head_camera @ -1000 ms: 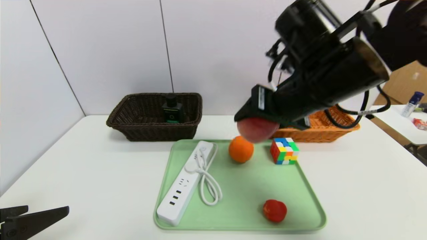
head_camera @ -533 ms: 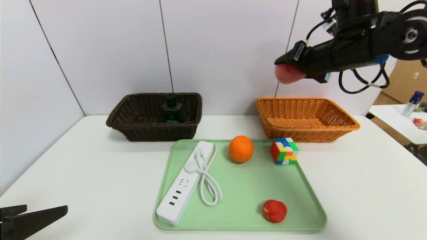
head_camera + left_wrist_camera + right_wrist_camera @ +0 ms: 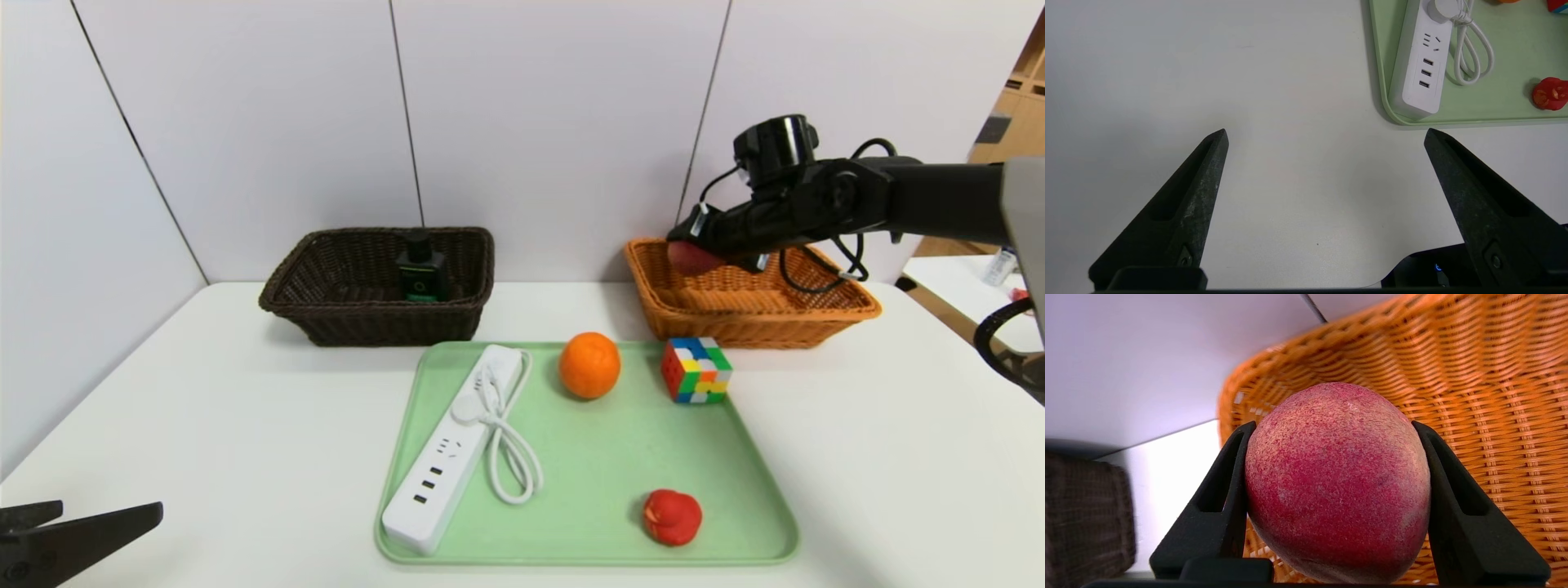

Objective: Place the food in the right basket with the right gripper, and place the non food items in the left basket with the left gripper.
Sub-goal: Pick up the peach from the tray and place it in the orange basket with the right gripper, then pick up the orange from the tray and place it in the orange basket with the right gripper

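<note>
Step in hand: food drop-off. Right tool (image 3: 694,249) is clamped on a peach (image 3: 1337,482), held over the left end of the orange basket (image 3: 816,314), at about 1 o'clock from the tray (image 3: 735,441). The peach sits above the rim, not yet released.

Left tool (image 3: 1327,139) is parked between 8 and 9 o'clock, low over the counter (image 3: 204,425), fingers wide apart, empty.

Next move, as judged: lower slightly, spread the fingers, let the peach settle inside. Orange (image 3: 589,365) waits at the tray's 12 o'clock; cube (image 3: 695,370), strip (image 3: 449,465) go left.
</note>
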Available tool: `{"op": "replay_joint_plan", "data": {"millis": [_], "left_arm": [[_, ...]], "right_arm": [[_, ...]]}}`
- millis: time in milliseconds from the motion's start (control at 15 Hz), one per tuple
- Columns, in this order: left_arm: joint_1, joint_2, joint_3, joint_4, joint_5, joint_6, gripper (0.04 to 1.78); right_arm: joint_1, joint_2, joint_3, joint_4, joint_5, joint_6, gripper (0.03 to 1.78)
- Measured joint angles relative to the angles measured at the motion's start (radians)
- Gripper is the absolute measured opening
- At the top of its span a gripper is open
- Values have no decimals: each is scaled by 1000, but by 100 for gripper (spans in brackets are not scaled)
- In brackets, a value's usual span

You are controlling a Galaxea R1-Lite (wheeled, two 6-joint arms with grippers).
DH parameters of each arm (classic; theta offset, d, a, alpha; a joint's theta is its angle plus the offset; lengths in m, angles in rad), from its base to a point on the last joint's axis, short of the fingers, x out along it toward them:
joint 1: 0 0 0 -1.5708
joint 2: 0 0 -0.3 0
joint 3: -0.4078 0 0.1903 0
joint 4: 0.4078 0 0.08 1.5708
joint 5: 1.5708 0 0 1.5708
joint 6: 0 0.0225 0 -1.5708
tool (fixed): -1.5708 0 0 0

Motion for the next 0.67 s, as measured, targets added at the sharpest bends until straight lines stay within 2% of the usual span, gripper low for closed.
{"op": "replay_joint_plan", "data": {"millis": [67, 400, 667], "left_arm": [[0, -1, 0, 1, 0, 0, 169], [0, -9, 2, 4, 0, 0, 169], [0, -13, 2, 5, 0, 0, 169]], "right_arm": [[-1, 14, 0, -1, -4, -3, 116], [-13, 49, -1, -3, -12, -18, 142], [-6, 4, -2, -1, -24, -30, 154]]}}
